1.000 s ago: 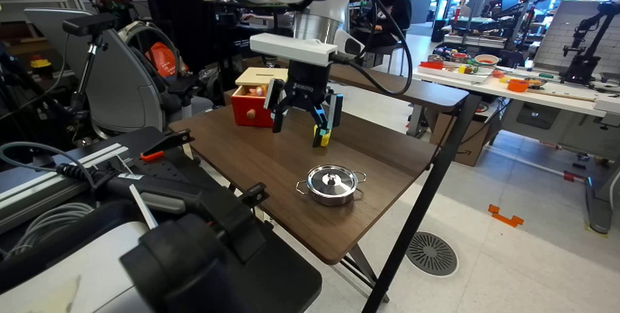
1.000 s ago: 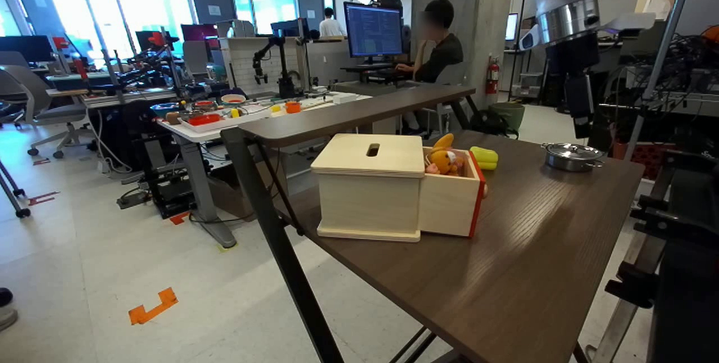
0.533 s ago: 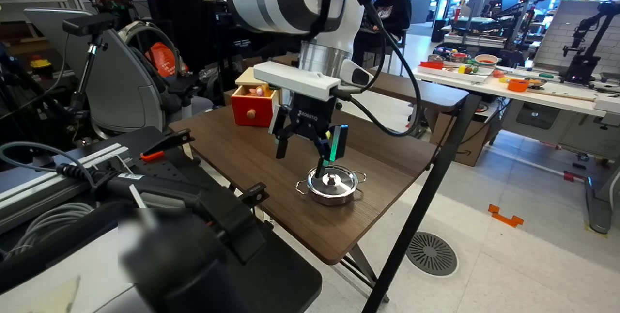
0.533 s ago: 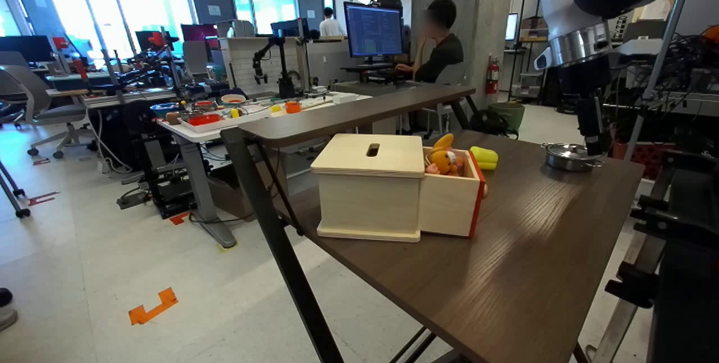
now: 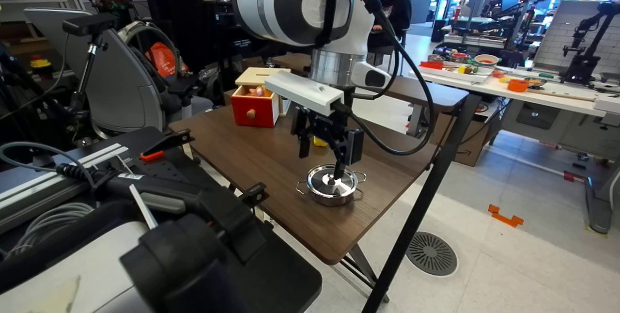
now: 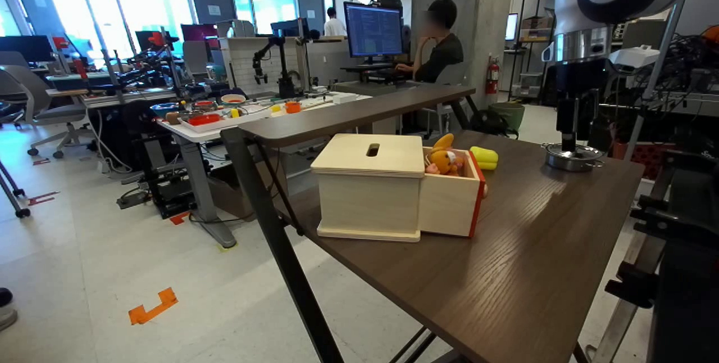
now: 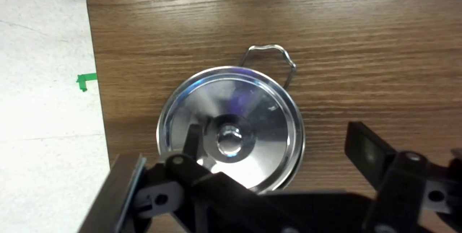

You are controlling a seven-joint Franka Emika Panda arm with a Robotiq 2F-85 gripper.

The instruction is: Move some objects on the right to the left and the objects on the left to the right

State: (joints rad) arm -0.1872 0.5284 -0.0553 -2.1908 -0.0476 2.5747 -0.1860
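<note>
Gripper (image 5: 321,164) stands wide over the lidded pot (image 5: 328,190), which sits near a corner of the table (image 5: 271,158). Likely step: grasp the lid knob (image 7: 230,140). It lies much nearer one finger (image 7: 194,139), contact unclear; centre both fingers around it before closing.

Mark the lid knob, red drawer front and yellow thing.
Lid knob (image 7: 230,140): wrist view, shiny top.
Red drawer front (image 5: 263,111): in an exterior view, its bare red panel.
Yellow thing (image 6: 485,158): in an exterior view, its middle.
</note>
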